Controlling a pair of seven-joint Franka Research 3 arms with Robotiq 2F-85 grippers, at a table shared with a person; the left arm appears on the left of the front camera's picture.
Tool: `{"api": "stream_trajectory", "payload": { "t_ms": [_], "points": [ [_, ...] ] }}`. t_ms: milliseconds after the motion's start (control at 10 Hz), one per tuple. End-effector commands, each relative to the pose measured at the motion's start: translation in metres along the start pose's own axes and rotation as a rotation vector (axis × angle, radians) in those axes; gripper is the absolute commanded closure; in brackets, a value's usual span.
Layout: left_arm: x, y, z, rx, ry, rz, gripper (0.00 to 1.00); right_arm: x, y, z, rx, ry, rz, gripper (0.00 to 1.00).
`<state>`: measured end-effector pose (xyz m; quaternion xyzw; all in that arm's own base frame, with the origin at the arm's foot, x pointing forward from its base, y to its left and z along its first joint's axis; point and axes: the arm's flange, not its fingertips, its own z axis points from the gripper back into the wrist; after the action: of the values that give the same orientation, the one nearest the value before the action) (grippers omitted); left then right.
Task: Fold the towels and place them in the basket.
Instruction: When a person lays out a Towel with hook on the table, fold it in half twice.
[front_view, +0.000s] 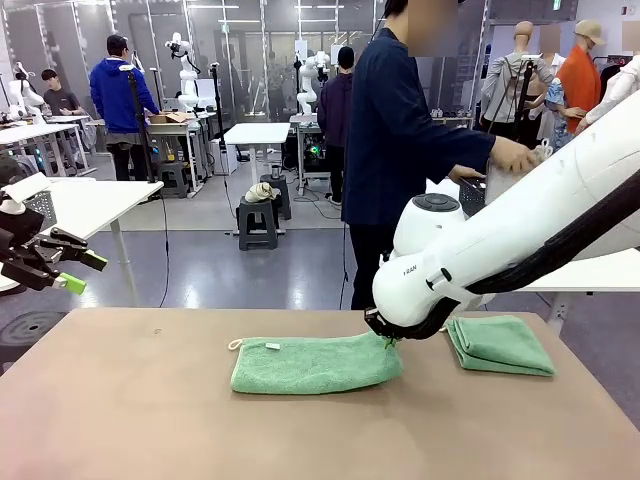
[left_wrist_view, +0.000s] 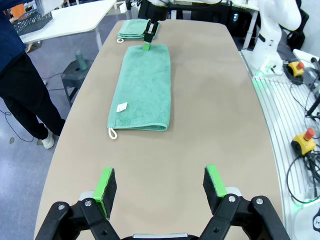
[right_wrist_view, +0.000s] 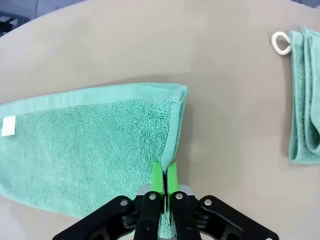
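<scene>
Pinching: right gripper (right_wrist_view: 164, 172), jaws pressed on the long towel's (front_view: 315, 362) end
Waiting: left gripper (left_wrist_view: 161, 185), jaws spread above the tabletop (left_wrist_view: 210, 115)
Beside: folded towel (front_view: 499, 344)

The towel (right_wrist_view: 90, 135) is mint-green terry folded lengthwise, lying on the table but for its short end, raised a little and pinched between the shut jaws of the right gripper (right_wrist_view: 164, 172), a small white label near its far end. A second towel (right_wrist_view: 305, 95), folded smaller with a white loop at its corner, lies well apart from those jaws, off to one side.
</scene>
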<state>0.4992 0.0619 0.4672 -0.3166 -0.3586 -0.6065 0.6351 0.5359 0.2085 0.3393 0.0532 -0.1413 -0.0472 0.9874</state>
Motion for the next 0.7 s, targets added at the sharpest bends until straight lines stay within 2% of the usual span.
{"api": "stream_trajectory", "payload": {
  "t_ms": [0, 300, 600],
  "points": [
    [0.001, -0.002, 0.000, 0.003, -0.004, -0.001, 0.11, -0.007, 0.005, 0.010, -0.003, -0.004, 0.007, 1.00],
    [0.001, -0.002, 0.000, 0.003, -0.004, -0.001, 0.11, -0.006, 0.028, 0.044, -0.010, -0.084, 0.030, 1.00],
    [0.001, -0.002, 0.000, 0.003, -0.004, -0.001, 0.11, 0.001, 0.072, 0.075, -0.033, -0.153, 0.091, 1.00]
  ]
}}
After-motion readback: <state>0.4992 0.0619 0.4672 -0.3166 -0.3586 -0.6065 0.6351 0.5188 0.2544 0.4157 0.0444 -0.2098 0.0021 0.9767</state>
